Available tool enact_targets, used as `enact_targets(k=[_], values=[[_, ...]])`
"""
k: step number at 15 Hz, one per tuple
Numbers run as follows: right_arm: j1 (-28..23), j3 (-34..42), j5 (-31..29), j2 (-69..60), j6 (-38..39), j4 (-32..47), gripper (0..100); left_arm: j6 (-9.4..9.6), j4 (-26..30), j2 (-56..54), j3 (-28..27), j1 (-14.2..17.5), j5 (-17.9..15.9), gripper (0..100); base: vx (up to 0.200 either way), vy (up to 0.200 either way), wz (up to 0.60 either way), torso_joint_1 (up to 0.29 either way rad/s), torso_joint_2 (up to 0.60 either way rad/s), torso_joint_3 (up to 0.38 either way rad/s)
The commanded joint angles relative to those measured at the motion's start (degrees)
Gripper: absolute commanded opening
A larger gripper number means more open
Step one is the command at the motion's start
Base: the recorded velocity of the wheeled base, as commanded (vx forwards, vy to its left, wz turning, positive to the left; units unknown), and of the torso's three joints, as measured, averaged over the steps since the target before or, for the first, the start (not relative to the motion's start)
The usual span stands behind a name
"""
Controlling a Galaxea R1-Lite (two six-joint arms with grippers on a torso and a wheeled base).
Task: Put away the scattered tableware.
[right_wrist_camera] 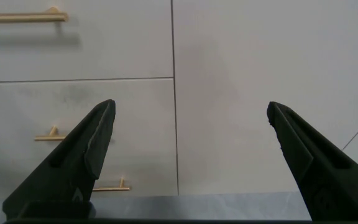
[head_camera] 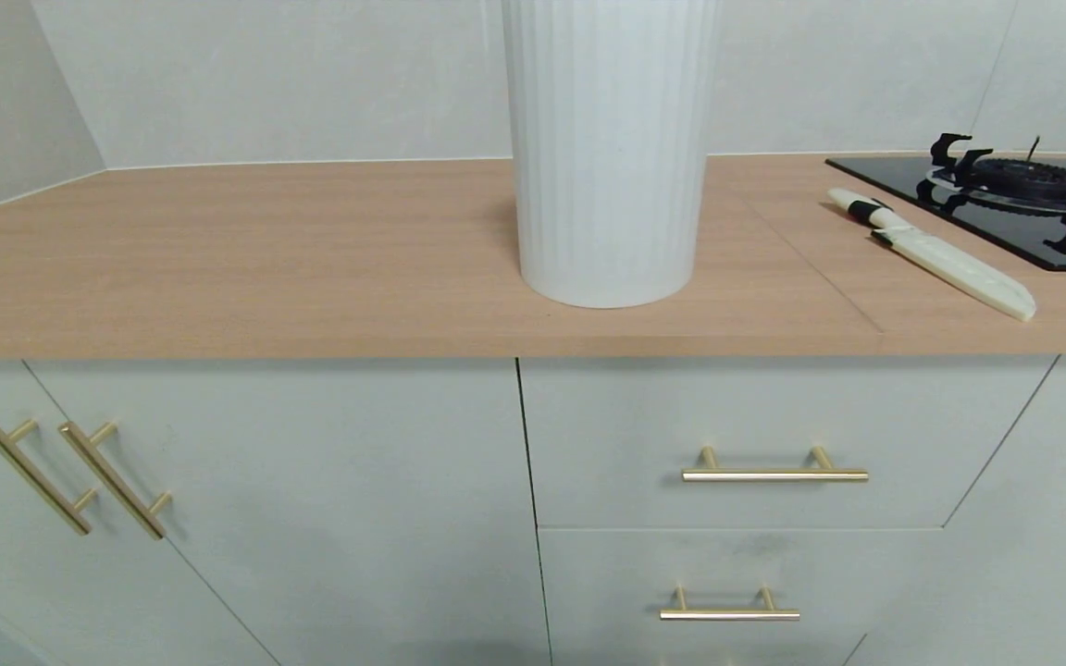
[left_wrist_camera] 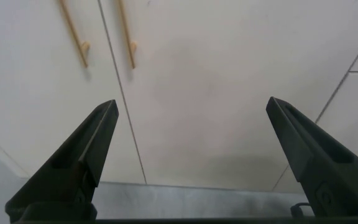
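White with a black band on its handle, the knife [head_camera: 935, 254] lies on the wooden counter [head_camera: 218, 268] at the right of the head view, just beside the stove [head_camera: 1023, 199]. A tall white ribbed holder [head_camera: 609, 157] stands at upper centre. The left gripper [left_wrist_camera: 191, 102] is spread wide, facing the cabinet doors [left_wrist_camera: 229, 93]. The right gripper [right_wrist_camera: 191, 104] is spread wide before the drawers [right_wrist_camera: 73, 56].

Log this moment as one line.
knife: flat on counter by stove | white container: upright | left gripper: open, empty | right gripper: open, empty
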Motion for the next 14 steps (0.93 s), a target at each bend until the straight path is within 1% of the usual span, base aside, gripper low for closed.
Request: enact_targets(k=[1,12,14], values=[[0.04,0.01,-0.01,0.07,-0.01,0.0,100,-0.09,-0.02,0.07,0.0,0.02,0.01,100,0.2,0.0,0.0,-0.012,0.0,0.007],[0.04,0.01,-0.01,0.07,-0.18,0.0,100,-0.09,0.07,0.07,0.0,0.02,0.01,100,0.0,0.0,0.0,0.0,0.0,0.0],[0.04,0.01,0.08,0.07,-0.27,0.0,100,-0.09,-0.02,0.07,0.0,0.02,0.01,100,0.0,0.0,0.0,0.019,-0.15,-0.112]])
